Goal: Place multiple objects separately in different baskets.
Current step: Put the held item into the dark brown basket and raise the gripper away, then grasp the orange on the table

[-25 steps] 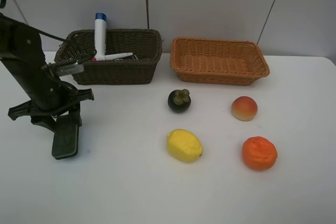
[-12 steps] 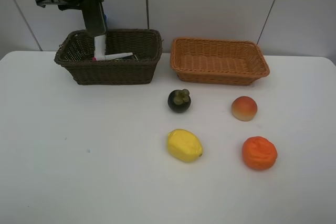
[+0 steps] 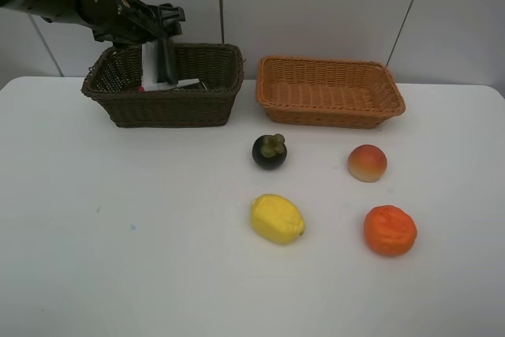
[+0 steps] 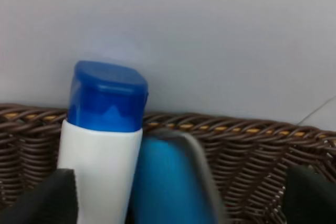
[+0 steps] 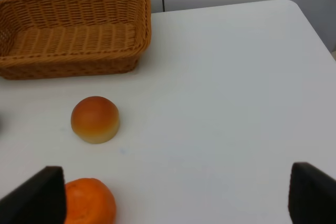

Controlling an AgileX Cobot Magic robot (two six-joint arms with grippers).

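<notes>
Hovering at the upper left of the high view, my left gripper (image 4: 181, 196) sits over the dark brown basket (image 3: 170, 108), released. The blurred eraser block (image 4: 168, 179) seems loose beside the white blue-capped tube (image 4: 100, 150). My right gripper (image 5: 173, 198) is released too.

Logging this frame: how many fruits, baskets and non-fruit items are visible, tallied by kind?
Fruits: 4 (mangosteen, lemon, peach, orange)
Baskets: 2 (dark brown basket, tan basket)
Non-fruit items, all at the dark brown basket: 3 (blue-capped tube, marker, blue-backed block)
Total: 9
</notes>
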